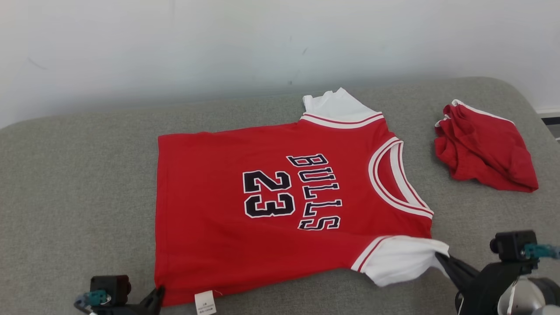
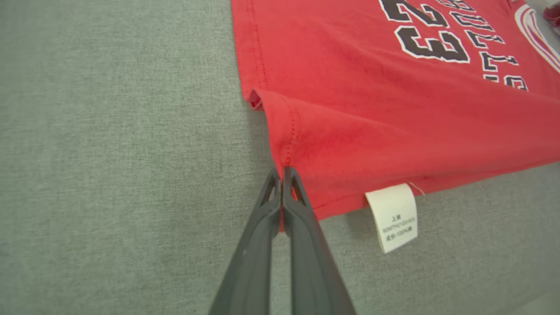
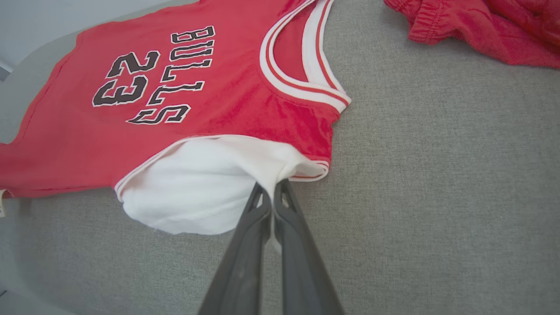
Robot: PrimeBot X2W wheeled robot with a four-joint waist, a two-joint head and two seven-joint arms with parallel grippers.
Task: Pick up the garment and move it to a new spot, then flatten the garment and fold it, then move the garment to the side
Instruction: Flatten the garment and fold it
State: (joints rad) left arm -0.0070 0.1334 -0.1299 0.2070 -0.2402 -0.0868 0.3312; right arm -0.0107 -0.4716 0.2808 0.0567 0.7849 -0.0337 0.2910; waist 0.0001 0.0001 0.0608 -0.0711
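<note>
Head view: the red jersey (image 1: 210, 227) lies flat, front up, across the middle of the grey cushion (image 1: 65, 197), collar toward the cushion's right end. Crumpled red shorts (image 1: 485, 153) sit near that right end, apart from the jersey. At the cushion's near edge, the left gripper (image 1: 158, 292) meets the jersey's hem corner, and the right gripper (image 1: 439, 258) meets the near white sleeve (image 1: 402, 262).

Left wrist view: the left gripper (image 2: 283, 173) is pinched tight on the hem corner, red cloth caught between its fingers and raised slightly off the cushion. A white label (image 2: 393, 216) hangs from the side seam just beside them.

Right wrist view: the right gripper (image 3: 271, 188) is clamped on the white sleeve's edge, the fabric bunching at its tips above the cushion.
</note>
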